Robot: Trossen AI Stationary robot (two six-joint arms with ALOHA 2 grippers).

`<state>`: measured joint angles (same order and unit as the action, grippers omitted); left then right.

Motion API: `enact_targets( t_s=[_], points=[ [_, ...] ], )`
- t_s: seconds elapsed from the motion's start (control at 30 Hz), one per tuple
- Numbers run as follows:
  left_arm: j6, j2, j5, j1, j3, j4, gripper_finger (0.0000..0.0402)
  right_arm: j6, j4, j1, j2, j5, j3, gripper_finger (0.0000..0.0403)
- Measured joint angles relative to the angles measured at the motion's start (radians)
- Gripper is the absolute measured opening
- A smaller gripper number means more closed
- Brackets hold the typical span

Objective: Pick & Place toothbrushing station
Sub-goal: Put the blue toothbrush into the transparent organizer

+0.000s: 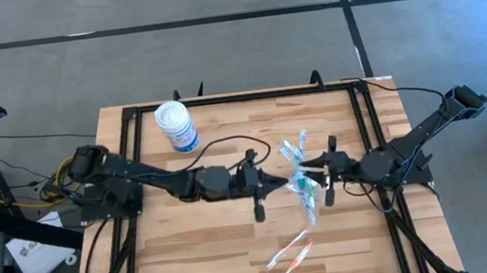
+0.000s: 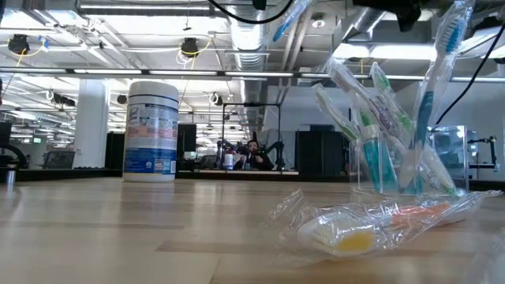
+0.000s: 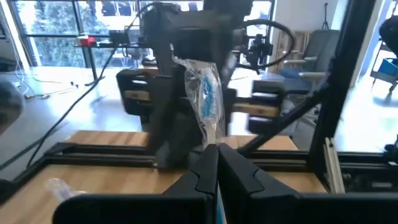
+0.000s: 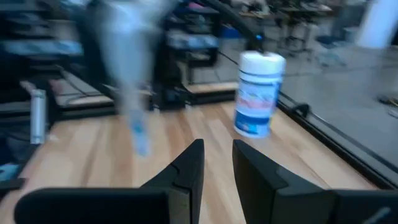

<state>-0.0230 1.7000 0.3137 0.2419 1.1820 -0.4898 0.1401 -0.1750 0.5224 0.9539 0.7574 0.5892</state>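
Wrapped pink-orange toothbrushes [image 2: 371, 229] lie loose, nearest, well in front of both grippers. Left gripper [image 1: 277, 185] clamped together on a wrapped blue toothbrush [image 3: 208, 99]; right gripper [image 1: 325, 178] slightly apart beside small clear plastic cup [image 2: 394, 162], several brushes already in.

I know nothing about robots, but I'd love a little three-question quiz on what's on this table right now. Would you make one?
1. True or false: the white canister lies on its side.
2. Where do most of the toothbrushes stand? A) in the clear cup B) on the floor C) on top of the canister
3. Fill in: the loose toothbrush lying nearest the low camera is inside a clear plastic ____.

Key: 1 false, it stands upright. 2 A. 3 wrapper.
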Motion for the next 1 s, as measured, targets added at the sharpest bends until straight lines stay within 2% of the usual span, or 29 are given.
enact_targets(
  t_s=[0.1, 0.2, 0.5, 0.83, 1.0],
  points=[
    [0.0, 0.0, -0.03, -0.025, 0.0, -0.046, 0.0, -0.045, -0.055, 0.0, 0.0, -0.051, 0.0, 0.0075],
    [0.0, 0.0, -0.075, -0.045, 0.0, -0.094, 0.0, -0.071, -0.087, 0.0, 0.0, -0.054, 0.0, 0.0075],
    [0.026, 0.0, -0.103, -0.074, 0.0, -0.157, 0.0, -0.124, -0.156, -0.008, 0.012, -0.085, 0.001, 0.0083],
    [0.052, 0.001, -0.12, -0.081, 0.0, -0.205, 0.0, -0.15, -0.213, -0.042, 0.016, -0.09, 0.001, 0.0174],
    [0.053, 0.007, -0.133, -0.098, 0.0, -0.24, 0.0, -0.164, -0.237, -0.051, 0.016, -0.11, 0.001, 0.0199]
  ],
)
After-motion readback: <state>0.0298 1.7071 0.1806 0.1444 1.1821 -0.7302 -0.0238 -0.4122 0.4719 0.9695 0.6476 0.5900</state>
